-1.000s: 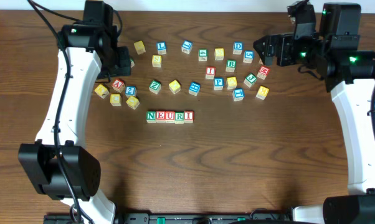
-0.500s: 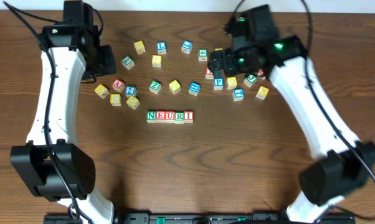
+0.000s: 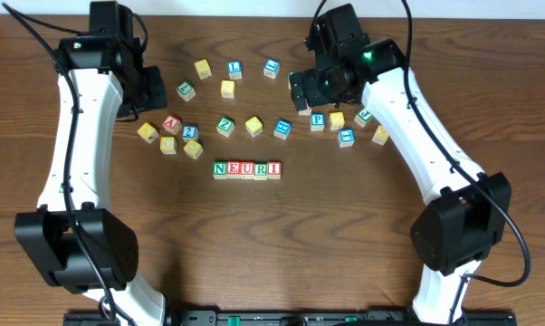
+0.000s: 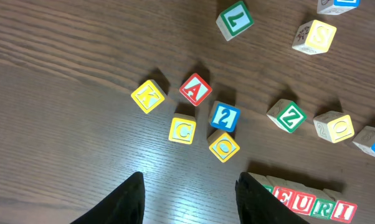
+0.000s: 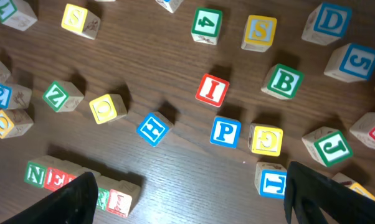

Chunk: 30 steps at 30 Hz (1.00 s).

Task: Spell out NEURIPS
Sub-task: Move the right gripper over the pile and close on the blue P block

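Right end effector (image 5: 190, 177) first: my fingers (image 5: 81, 199) are spread wide, nothing between them, just bare desk (image 5: 175, 74) showing through the gap. Straight beyond that gap, toward the far edge, sits the blue P cube (image 5: 225, 132), flat on the wood and free of my fingers. A yellow cube (image 5: 266, 139) is just beside it, and a loose red I cube (image 5: 212, 89) lies a little further on. Further still toward the far edge there's a yellow S cube (image 5: 260, 32). Out at the middle of the desk lies the NEURI row (image 3: 246, 169), five cubes touching side by side and reading N, E, U, R, I; one finger partly hides it from my right wrist. Over on the left side of the desk, my left end effector (image 4: 187, 186) hangs partly open and empty, above a small cluster around a red A cube (image 4: 195, 89).
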Each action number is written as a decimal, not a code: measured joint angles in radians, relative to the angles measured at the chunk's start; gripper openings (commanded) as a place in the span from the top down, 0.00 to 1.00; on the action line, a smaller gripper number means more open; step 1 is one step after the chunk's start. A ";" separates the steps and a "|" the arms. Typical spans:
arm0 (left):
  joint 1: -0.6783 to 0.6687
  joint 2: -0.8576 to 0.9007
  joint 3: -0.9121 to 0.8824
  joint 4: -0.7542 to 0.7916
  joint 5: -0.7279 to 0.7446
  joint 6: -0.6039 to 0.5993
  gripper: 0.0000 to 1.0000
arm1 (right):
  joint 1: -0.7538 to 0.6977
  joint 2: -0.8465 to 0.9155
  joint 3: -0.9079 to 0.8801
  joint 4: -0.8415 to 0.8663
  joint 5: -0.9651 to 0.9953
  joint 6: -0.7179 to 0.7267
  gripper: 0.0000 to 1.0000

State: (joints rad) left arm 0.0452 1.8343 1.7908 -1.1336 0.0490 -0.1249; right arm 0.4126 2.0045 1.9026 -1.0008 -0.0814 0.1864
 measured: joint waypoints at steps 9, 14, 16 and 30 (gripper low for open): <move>0.000 0.000 0.000 0.000 -0.062 0.003 0.53 | 0.043 0.050 0.000 -0.005 0.098 0.107 0.21; 0.000 0.000 0.000 0.000 -0.077 0.003 0.53 | 0.064 0.128 0.000 -0.009 0.147 0.145 0.37; 0.000 0.000 0.000 0.000 -0.079 0.003 0.53 | 0.066 0.154 0.000 -0.008 0.157 0.152 0.43; 0.000 0.000 0.000 0.000 -0.079 0.003 0.53 | 0.065 0.263 0.000 0.030 0.235 0.225 0.52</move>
State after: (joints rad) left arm 0.0452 1.8343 1.7908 -1.1332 -0.0299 -0.1223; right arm 0.4778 2.2677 1.9030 -0.9707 0.1539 0.4110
